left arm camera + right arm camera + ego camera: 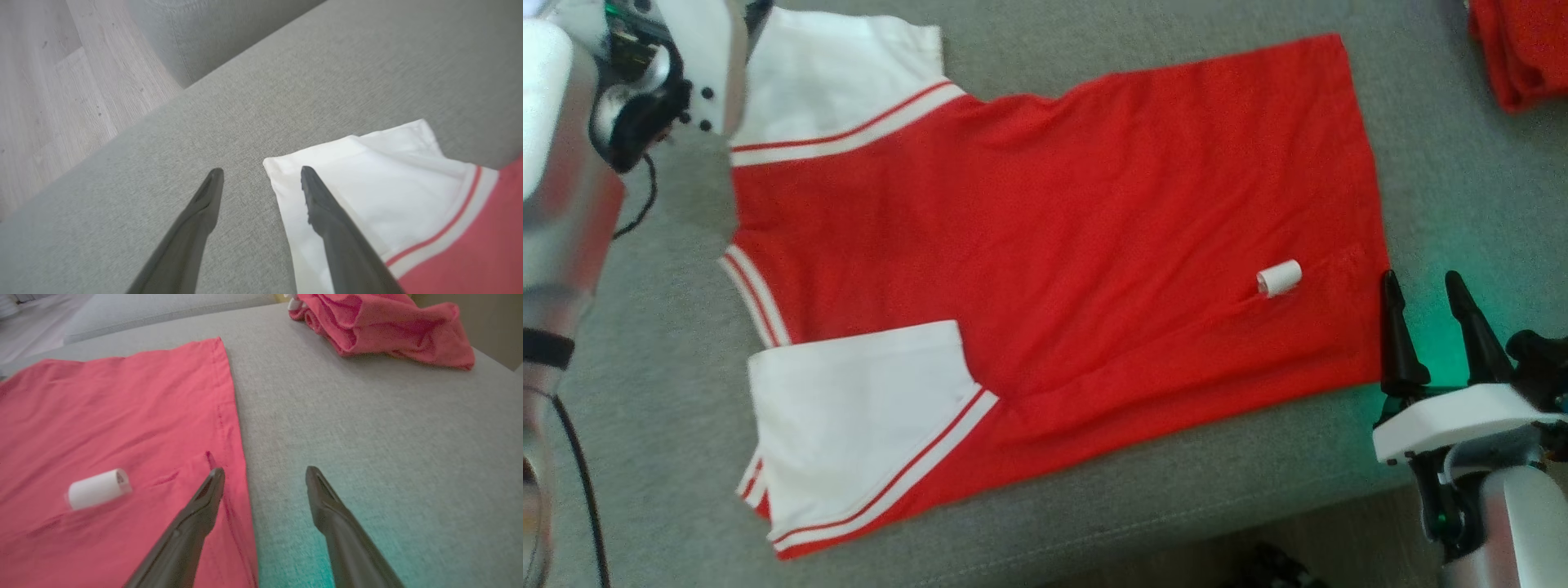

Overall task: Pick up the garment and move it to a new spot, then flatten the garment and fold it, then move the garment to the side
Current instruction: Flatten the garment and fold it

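a: where's the garment?
b: partly folded mid-couch, red with white striped sleeves, small white roll near its hem
a: grippers?
b: left gripper and right gripper both spread open, empty

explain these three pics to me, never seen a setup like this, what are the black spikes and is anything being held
The spikes are the fingers of a two-armed robot's grippers. The wide picture comes from a camera on its head, looking down at a grey cushion. The other two come from cameras on each wrist, looking along that arm's own fingers.

A red shirt with white sleeves lies partly folded, a small white roll on it near the hem. A second red garment sits bunched farther off.

The left gripper hovers at a sleeve's corner; the right gripper is by the hem. Both are open and hold nothing.
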Motion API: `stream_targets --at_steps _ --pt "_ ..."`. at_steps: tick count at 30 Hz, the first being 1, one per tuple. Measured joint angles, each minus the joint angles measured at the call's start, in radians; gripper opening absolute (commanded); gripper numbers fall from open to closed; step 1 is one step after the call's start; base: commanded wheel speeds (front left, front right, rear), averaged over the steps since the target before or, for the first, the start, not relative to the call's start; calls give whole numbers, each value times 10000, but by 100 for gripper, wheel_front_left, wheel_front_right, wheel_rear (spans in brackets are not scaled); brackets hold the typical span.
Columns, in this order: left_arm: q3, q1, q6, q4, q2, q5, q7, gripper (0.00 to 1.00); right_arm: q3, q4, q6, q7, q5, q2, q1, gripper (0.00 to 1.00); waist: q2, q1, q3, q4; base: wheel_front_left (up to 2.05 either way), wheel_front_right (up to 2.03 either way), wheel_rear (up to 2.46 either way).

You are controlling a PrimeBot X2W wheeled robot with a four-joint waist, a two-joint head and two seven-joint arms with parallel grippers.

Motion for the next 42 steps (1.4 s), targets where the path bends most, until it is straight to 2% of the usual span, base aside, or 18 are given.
stream_targets --at_steps 9,14,18,19,20,21,25,32,35,37,42 --pt "-1375 -1019 -73 1287 543 -245 0 100 54 69 0 -261 0 102 -276 100 0 0 946 -791 0 0 0" --pt "-1946 -1396 -69 1396 769 -926 217 100 56 203 0 -376 0 173 -344 100 0 0 1100 -987 0 0 0" --pt "-2334 -1575 -59 1331 863 -1724 915 100 13 270 0 -439 -2 221 -345 100 0 0 1109 -984 0 0 0" --pt "-2420 -1638 -59 1289 899 -1923 1106 69 -10 278 0 -439 -2 226 -346 100 0 0 1112 -975 0 0 0" --pt "-2669 -1702 -61 1070 938 -2278 1398 45 -42 293 0 -441 -19 230 -348 100 0 0 1117 -956 0 0 0" --pt "-2811 -1701 -61 905 953 -2405 1415 0 -42 293 0 -454 -33 230 -352 100 0 0 1118 -955 0 0 0" --pt "-3423 -1694 -61 393 1300 -2571 805 0 -31 309 0 -525 -92 261 -453 100 0 0 1089 -970 0 0 0" --pt "-4033 -1641 -73 153 1419 -2897 -1569 0 334 362 0 -244 23 73 -879 100 0 0 661 -866 0 0 0" --pt "-4247 -1634 -73 153 1415 -3001 -2523 0 857 359 0 581 732 -234 -1383 100 0 0 346 -760 0 0 0" --pt "-4268 -1628 -73 153 1407 -3114 -2805 0 1039 360 0 936 880 -366 -1627 100 0 0 228 -721 0 0 0" --pt "-4690 -1427 -73 65 1432 -3382 -3630 0 1645 821 0 2677 1396 -1099 -3392 100 0 0 -334 -496 0 0 0"
